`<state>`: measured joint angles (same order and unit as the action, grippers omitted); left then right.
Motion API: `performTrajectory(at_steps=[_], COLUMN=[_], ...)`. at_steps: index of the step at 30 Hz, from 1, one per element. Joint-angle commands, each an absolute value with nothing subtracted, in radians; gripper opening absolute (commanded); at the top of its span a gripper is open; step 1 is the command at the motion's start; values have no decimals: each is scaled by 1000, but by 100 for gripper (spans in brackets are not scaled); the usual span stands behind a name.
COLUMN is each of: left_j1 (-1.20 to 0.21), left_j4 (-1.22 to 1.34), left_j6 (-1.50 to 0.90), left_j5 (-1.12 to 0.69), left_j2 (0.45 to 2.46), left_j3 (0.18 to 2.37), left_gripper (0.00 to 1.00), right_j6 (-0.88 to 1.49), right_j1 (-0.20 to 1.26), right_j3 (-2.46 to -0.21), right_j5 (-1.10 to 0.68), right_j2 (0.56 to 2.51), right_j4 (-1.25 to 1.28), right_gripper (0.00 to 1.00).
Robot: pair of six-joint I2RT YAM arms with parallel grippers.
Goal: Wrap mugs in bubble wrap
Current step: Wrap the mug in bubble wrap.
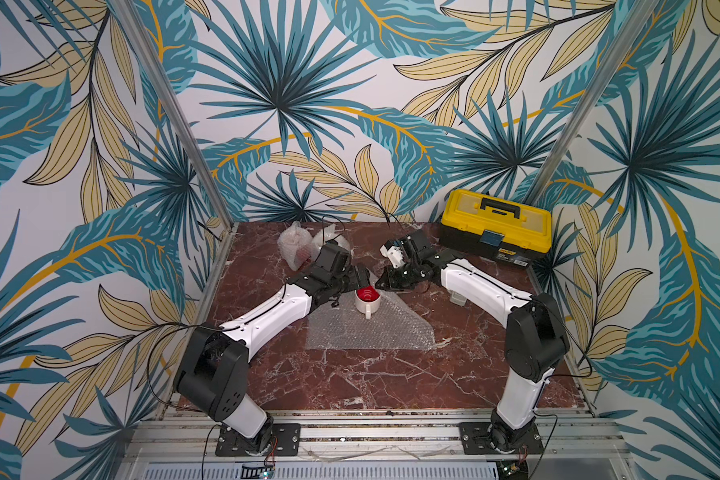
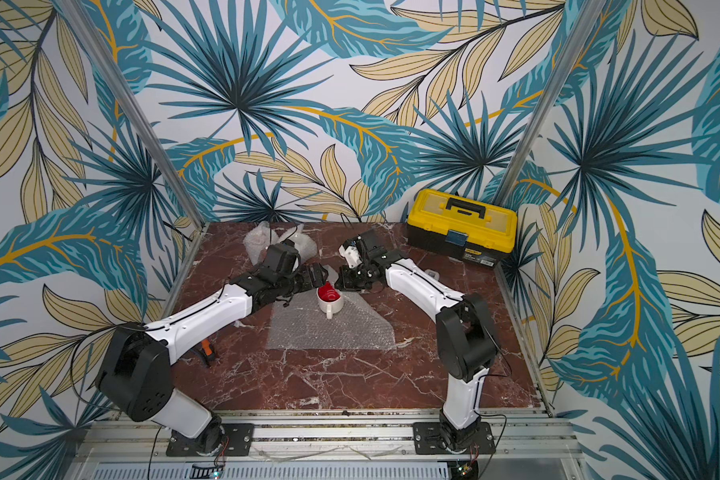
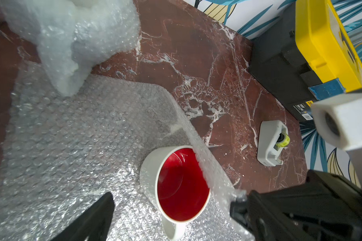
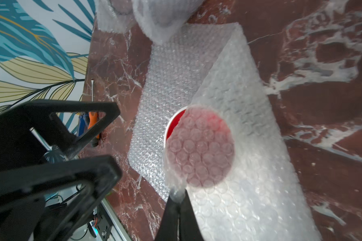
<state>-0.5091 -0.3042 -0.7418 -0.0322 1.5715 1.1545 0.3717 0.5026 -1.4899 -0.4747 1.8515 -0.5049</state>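
A white mug with a red inside [image 1: 367,302] [image 2: 330,302] [image 3: 176,183] stands upright on a flat sheet of bubble wrap [image 1: 371,330] [image 2: 329,334] [image 3: 71,135] mid-table. My right gripper [image 1: 385,283] [image 4: 177,198] is shut on an edge of that sheet. It holds the edge up over the mug's mouth, so the red inside shows blurred through the wrap [image 4: 199,146]. My left gripper [image 1: 360,276] [image 4: 118,139] is open just beyond the mug's rim, gripping nothing. One of its black fingers [image 3: 100,215] shows over the sheet.
Two lumpy bubble-wrap bundles [image 1: 296,245] [image 3: 71,37] lie at the back left. A yellow and black toolbox [image 1: 495,226] stands at the back right, a small grey tape dispenser [image 3: 272,144] near my right arm, and an orange-handled tool [image 2: 208,351] under my left arm.
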Motion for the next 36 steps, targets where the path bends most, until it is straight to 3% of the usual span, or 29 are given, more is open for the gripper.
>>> performTrajectory(at_steps=[1, 7, 16, 26, 30, 36], left_j1=[-497, -487, -486, -486, -485, -485], left_j4=[-308, -303, -284, -281, -280, -281], left_j6=[-758, -771, -778, -781, -783, -793], left_j5=[-17, -35, -59, -80, -85, -89], left_j2=[1557, 1579, 1651, 1725, 1757, 1795], left_j3=[1146, 1134, 1122, 1121, 1121, 1116], left_gripper=[100, 100, 88, 84, 84, 85], right_j6=[397, 404, 415, 426, 429, 414], right_j1=[519, 538, 549, 551, 550, 550], right_j3=[-1469, -1461, -1421, -1398, -1396, -1367], right_j5=[-527, -540, -532, -532, -534, -506], right_j2=[1858, 1903, 1946, 1953, 1947, 1871], right_j4=[-460, -442, -395, -365, -358, -355], right_gripper=[0, 0, 0, 1, 7, 32])
